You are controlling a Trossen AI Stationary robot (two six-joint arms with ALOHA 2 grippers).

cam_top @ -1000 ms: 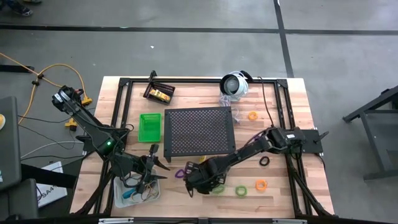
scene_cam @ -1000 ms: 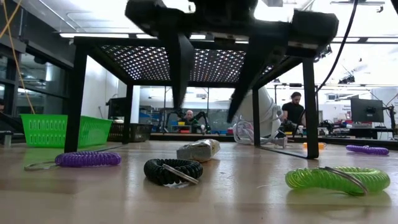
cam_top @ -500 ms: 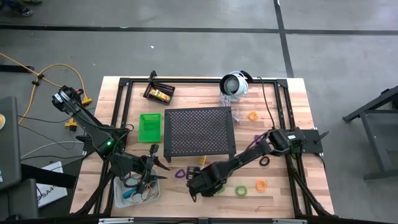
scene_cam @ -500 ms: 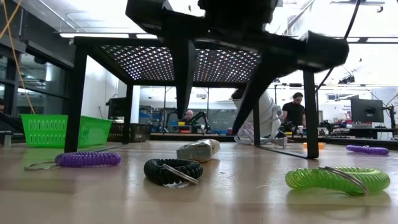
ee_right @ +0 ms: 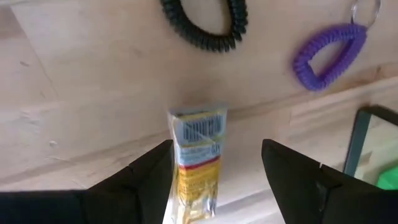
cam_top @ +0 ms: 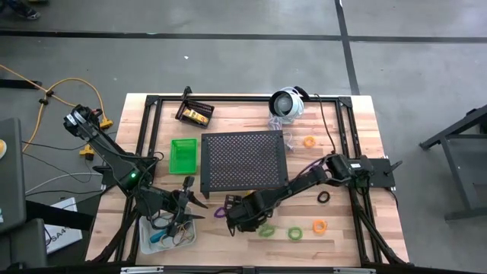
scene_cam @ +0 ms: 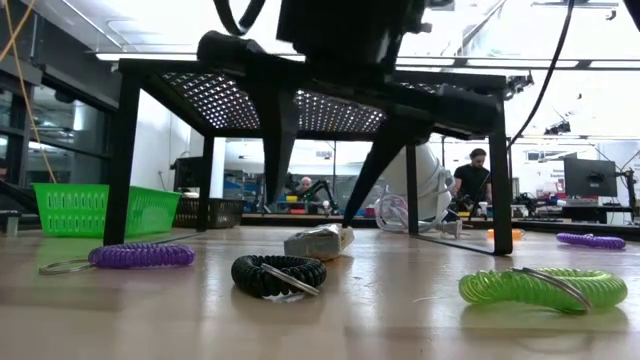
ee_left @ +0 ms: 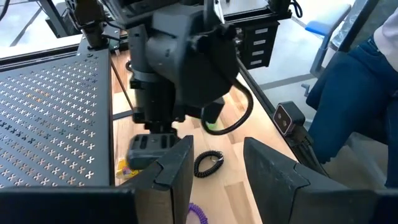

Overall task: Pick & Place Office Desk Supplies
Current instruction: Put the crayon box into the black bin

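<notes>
Small yellow tube [ee_right: 196,163] lying flat on the bare wood near the middle of the table, just in front of the black perforated stand [cam_top: 243,160], with a black coil loop [ee_right: 205,23] and a purple coil loop [ee_right: 326,55] near it; likely light, soft and crushable with a slick printed skin, so best pinched across the narrow middle, not the flat crimped end. Right gripper [ee_right: 214,171] poised straight over it, fingers spread wide either side and gripping nothing; left gripper [ee_left: 217,168] parked at eight o'clock above the clear bin [cam_top: 148,240], fingers apart and empty. Barcode and small print on the white end, too fine to read.
</notes>
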